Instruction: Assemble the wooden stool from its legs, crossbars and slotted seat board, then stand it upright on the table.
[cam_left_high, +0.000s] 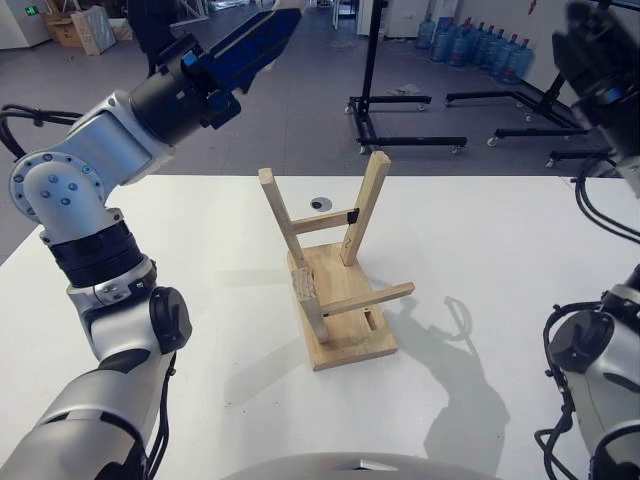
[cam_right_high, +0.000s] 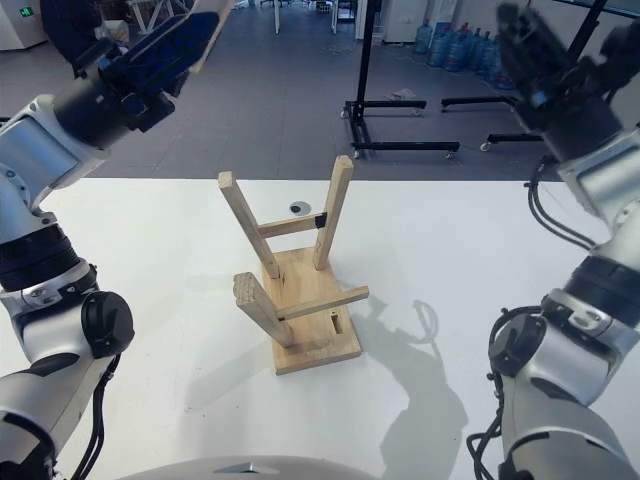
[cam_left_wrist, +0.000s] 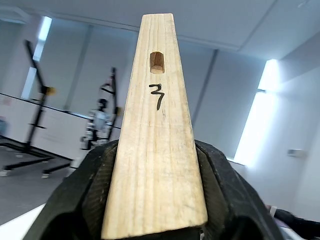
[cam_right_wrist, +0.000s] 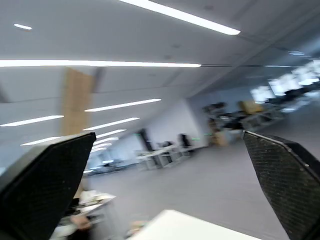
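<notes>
The slotted seat board lies flat on the white table. Three legs stand up from it: one at the far left, one at the far right and a short-looking near one. A crossbar joins the two far legs. Another crossbar sticks out to the right from the near leg. High above the table's far left, my left gripper is shut on a fourth wooden leg, which has a slot near its free end. My right gripper is open and holds nothing, raised high at the far right.
A small round hole sits in the table behind the stool. Beyond the table's far edge are black wheeled stands and water bottles on the floor. Bare tabletop lies on both sides of the stool.
</notes>
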